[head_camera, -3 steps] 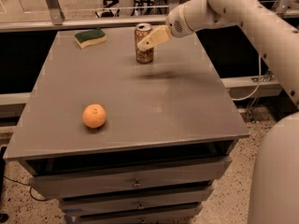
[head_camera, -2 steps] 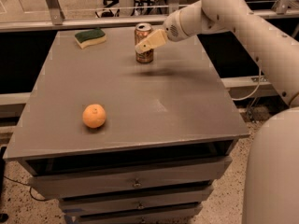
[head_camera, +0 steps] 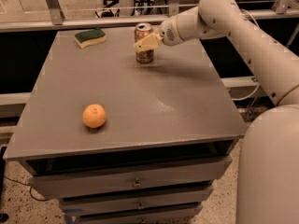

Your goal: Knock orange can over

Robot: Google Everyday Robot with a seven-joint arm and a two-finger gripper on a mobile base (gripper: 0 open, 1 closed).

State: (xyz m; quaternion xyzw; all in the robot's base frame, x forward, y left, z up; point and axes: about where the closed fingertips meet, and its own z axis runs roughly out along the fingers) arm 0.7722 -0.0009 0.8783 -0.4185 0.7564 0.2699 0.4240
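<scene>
The orange can [head_camera: 144,45] stands upright near the far edge of the grey table [head_camera: 126,101], coppery with a silver top. My gripper [head_camera: 145,43] reaches in from the right on the white arm and its cream fingertips overlap the can's upper right side, in front of it.
A round orange fruit [head_camera: 94,115] lies on the near left part of the table. A green and yellow sponge [head_camera: 90,36] sits at the far left corner. Drawers are below the tabletop. A metal railing runs behind the table.
The arm and gripper have shifted a little to the left, closing on the can. The can still stands upright in the same place.
</scene>
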